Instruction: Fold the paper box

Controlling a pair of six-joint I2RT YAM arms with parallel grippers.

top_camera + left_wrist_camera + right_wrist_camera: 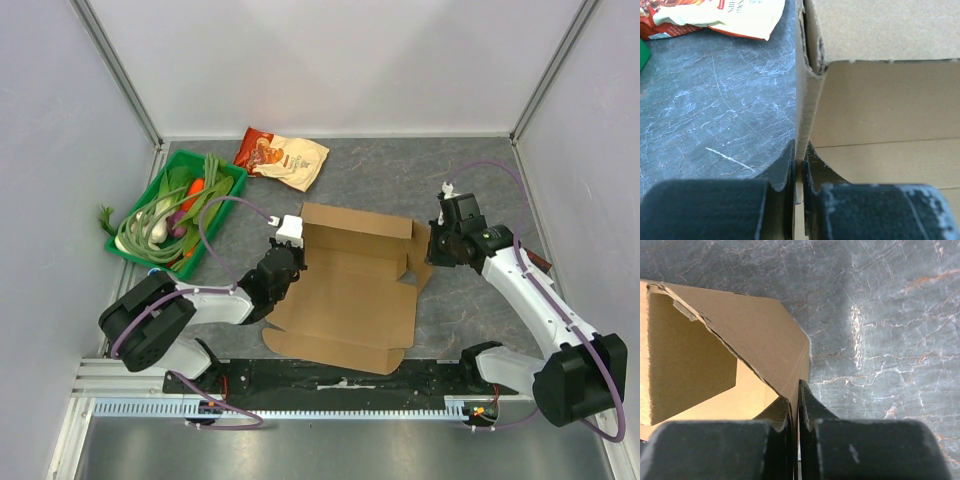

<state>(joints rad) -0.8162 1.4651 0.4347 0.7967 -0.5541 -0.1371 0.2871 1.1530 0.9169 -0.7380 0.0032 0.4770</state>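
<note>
The paper box [345, 300] is a brown cardboard cutout lying in the middle of the table, its far panel and both side flaps raised. My left gripper [283, 262] is shut on the upright left flap [805, 100], the cardboard edge pinched between its fingers [812, 165]. My right gripper [437, 247] is shut on the raised right flap [760, 335], which stands tilted over the box floor. The near panel and front flap [335, 348] lie flat on the table.
A cream-and-red snack bag [282, 156] lies at the far side, also visible in the left wrist view [715, 15]. A green tray [228, 176] of vegetables stands at the far left. White walls enclose the grey table [480, 190].
</note>
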